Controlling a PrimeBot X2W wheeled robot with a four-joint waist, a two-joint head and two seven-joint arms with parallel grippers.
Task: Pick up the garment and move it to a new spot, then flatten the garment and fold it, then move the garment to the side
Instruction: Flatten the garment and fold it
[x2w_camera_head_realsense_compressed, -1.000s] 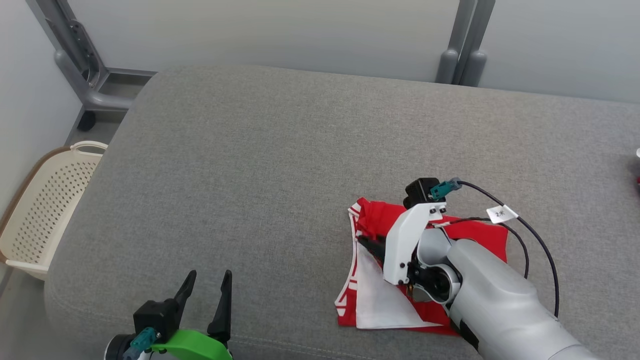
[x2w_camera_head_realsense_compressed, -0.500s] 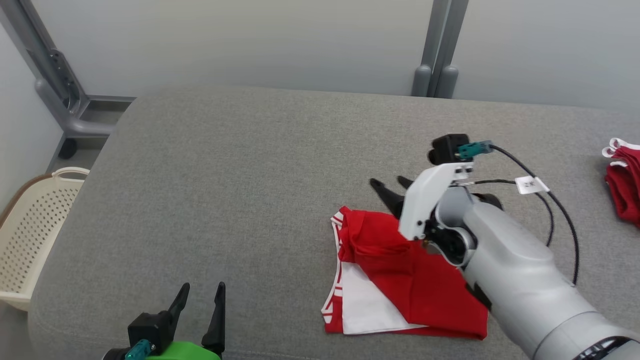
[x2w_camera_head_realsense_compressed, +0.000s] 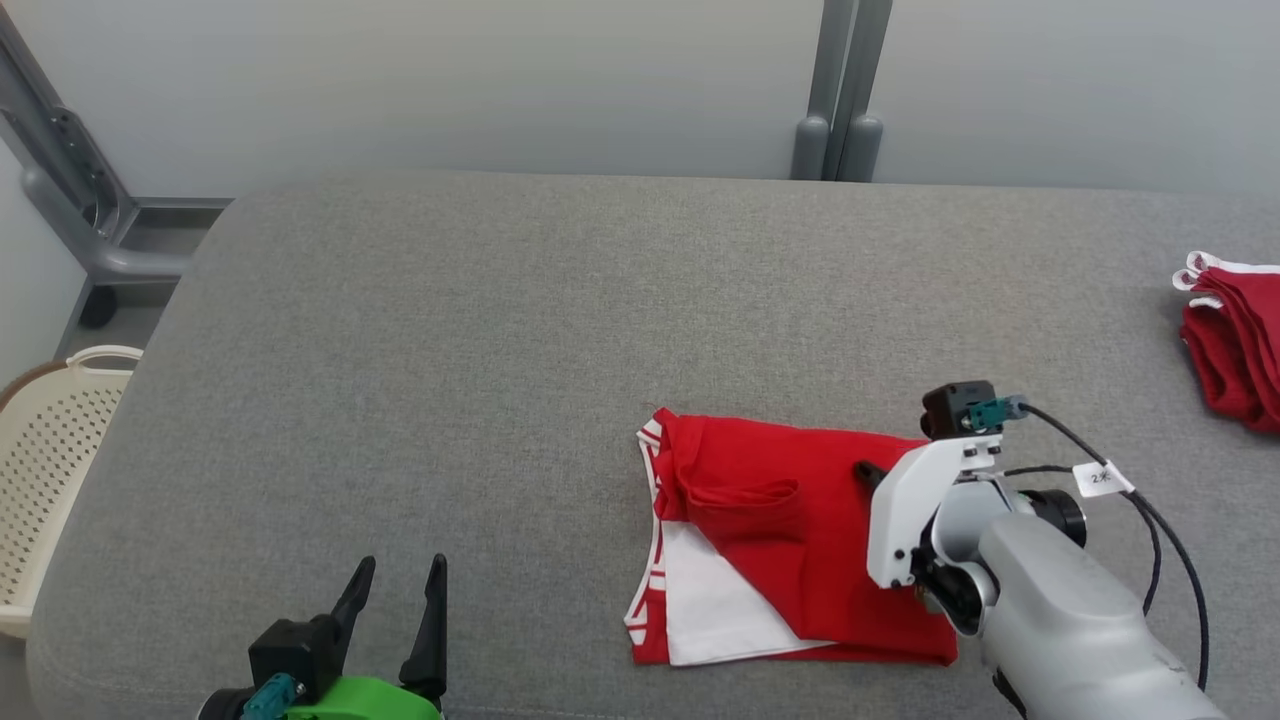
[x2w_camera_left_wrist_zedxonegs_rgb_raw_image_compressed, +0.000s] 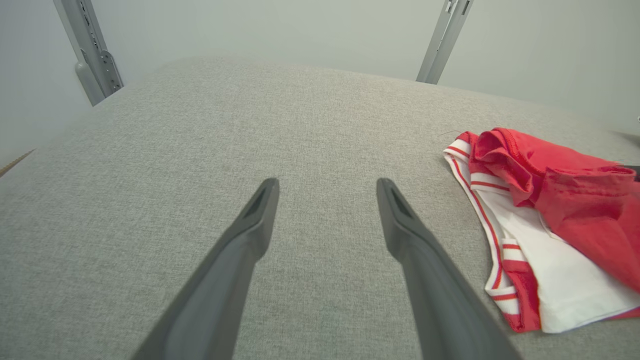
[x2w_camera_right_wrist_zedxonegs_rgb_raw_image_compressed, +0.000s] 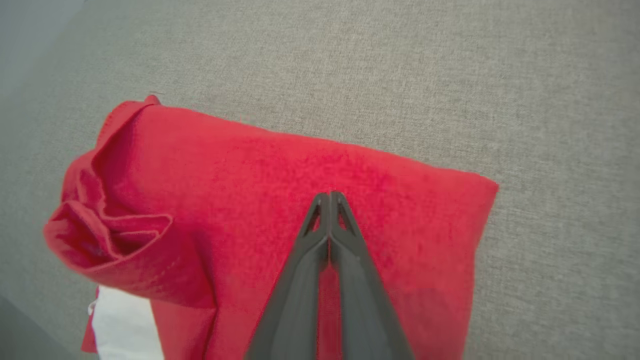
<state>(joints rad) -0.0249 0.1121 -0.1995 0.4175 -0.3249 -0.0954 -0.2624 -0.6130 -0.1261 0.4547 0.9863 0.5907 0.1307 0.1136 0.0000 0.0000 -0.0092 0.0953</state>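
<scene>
The garment (x2w_camera_head_realsense_compressed: 780, 540), red & white, is lying folded on the gray cushion (x2w_camera_head_realsense_compressed: 480, 340), in its near right part. The red layer is on top, w/ a white panel & striped trim showing at the near-left corner. A loose red fold is bunching up along its left edge. R gripper (x2w_camera_right_wrist_zedxonegs_rgb_raw_image_compressed: 330, 196) is hanging over the garment's right half, fingers pressed together tip to tip, over the red top layer; can't tell if they're touching the cloth. L gripper (x2w_camera_head_realsense_compressed: 397, 580) is sitting at the near left, well apart from the garment, fingers spread wide above the cushion. A cream laundry basket (x2w_camera_head_realsense_compressed: 45, 480) is standing off the cushion's left end. Another red-and-white cloth pile (x2w_camera_head_realsense_compressed: 1235, 350) is lying at the right edge. Gray metal posts (x2w_camera_head_realsense_compressed: 838, 110) are rising behind the cushion's far side.
</scene>
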